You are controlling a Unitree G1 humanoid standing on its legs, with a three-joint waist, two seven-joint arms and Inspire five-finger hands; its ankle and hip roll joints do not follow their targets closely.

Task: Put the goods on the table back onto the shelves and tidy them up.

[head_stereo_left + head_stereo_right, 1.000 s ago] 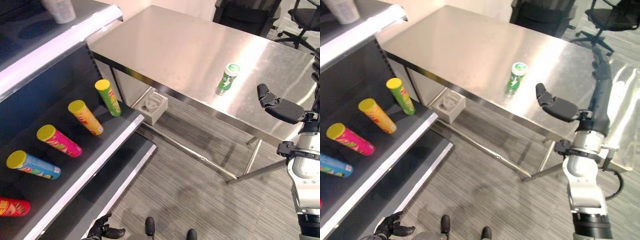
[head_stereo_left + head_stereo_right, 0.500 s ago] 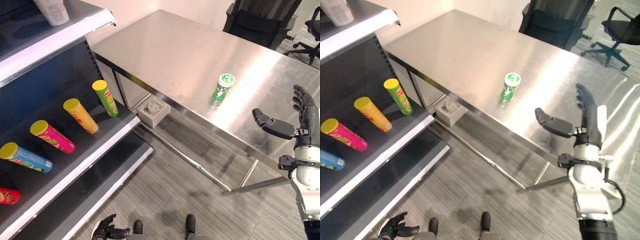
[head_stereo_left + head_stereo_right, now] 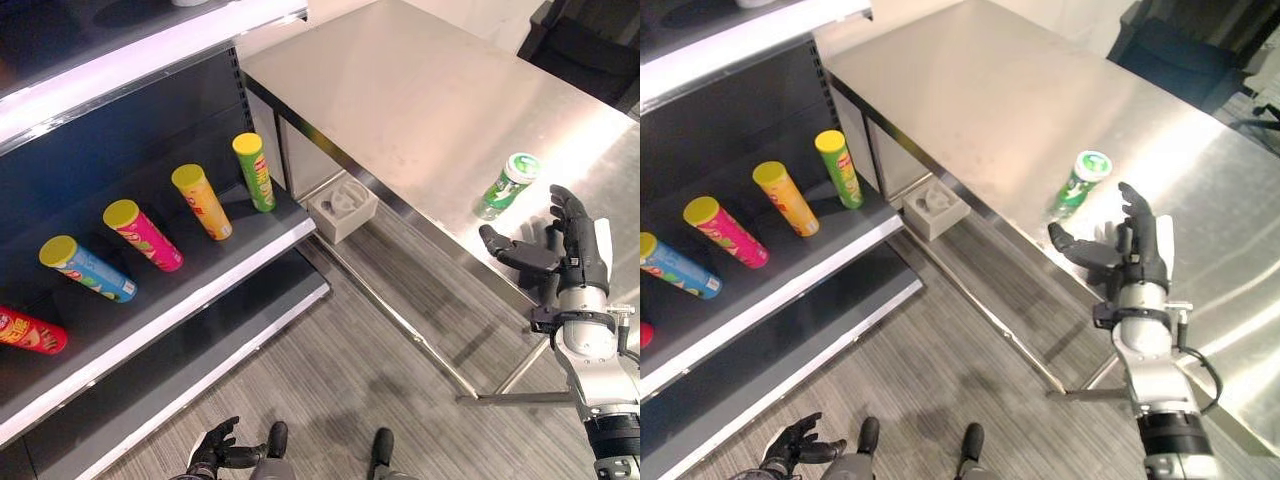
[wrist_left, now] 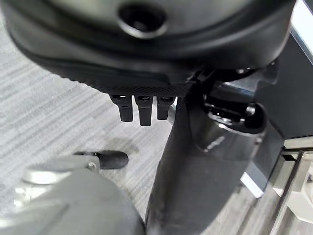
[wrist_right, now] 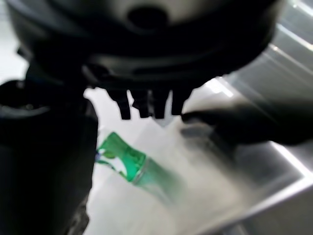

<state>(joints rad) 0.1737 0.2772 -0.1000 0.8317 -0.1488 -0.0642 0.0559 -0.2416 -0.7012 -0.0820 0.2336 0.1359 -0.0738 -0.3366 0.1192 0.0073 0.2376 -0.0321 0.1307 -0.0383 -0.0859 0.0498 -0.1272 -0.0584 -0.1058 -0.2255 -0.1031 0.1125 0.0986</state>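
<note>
The green can (image 3: 503,186) stands upright on the steel table (image 3: 400,90), just beyond the right hand (image 3: 565,252) and apart from it. That hand's fingers are straight, thumb spread wide. The left hand (image 3: 215,455) hangs low over the floor, fingers loosely relaxed, below the shelf (image 3: 180,300) of tubes.

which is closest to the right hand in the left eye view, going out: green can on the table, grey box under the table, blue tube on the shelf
From the right hand:
1. Green can, on the table just ahead of the hand.
2. Grey box, on the floor under the table's edge.
3. Blue tube, on the shelf, far to the left.
</note>
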